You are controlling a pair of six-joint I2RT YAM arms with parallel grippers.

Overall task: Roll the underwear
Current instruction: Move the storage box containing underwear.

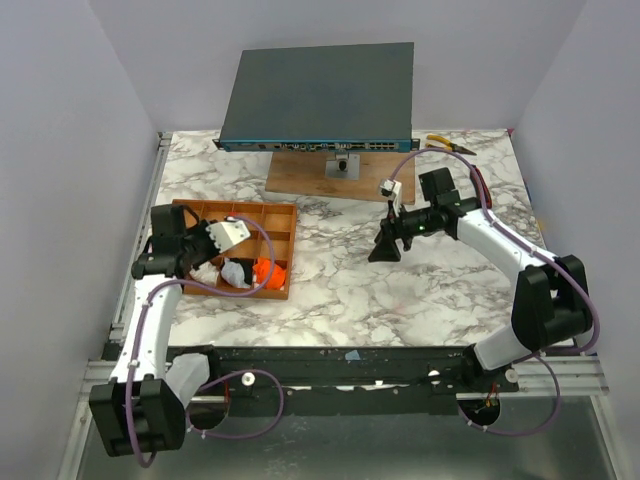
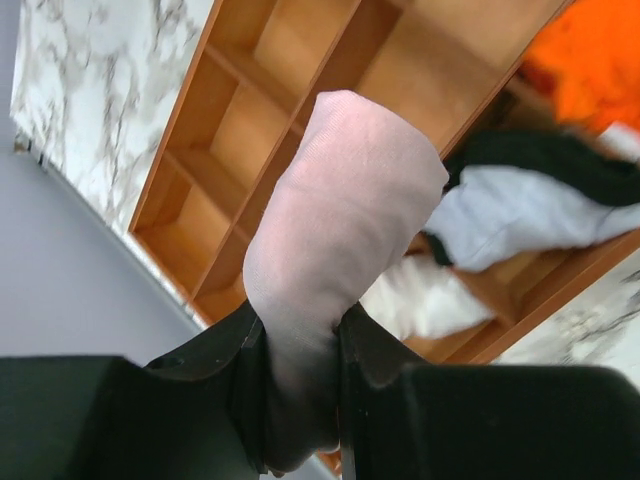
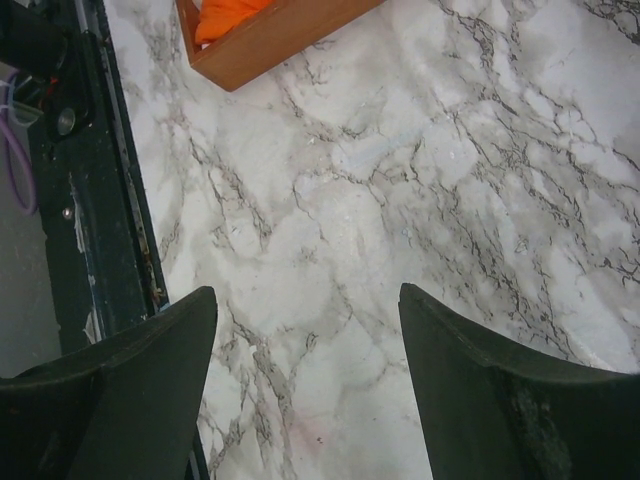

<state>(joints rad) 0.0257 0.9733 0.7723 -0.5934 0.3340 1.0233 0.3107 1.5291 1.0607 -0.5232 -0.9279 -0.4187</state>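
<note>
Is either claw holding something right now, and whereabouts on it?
The left claw pinches the pale pink underwear by one bunched end. The right claw is open and empty.

We see pale pink underwear (image 2: 340,230) in the black left gripper (image 2: 300,345). Beyond its tips an orange-brown tray (image 2: 240,120) holds an orange piece (image 2: 590,50), a black piece (image 2: 540,155), a blue-grey piece (image 2: 520,215) and a cream piece (image 2: 420,300). Below the black right gripper (image 3: 305,295) the table (image 3: 420,200) is white marble with grey veins

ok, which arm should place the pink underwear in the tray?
Left. The left gripper is shut on the pink underwear directly above the tray. The right gripper is open over the marble table, holding nothing.
</note>
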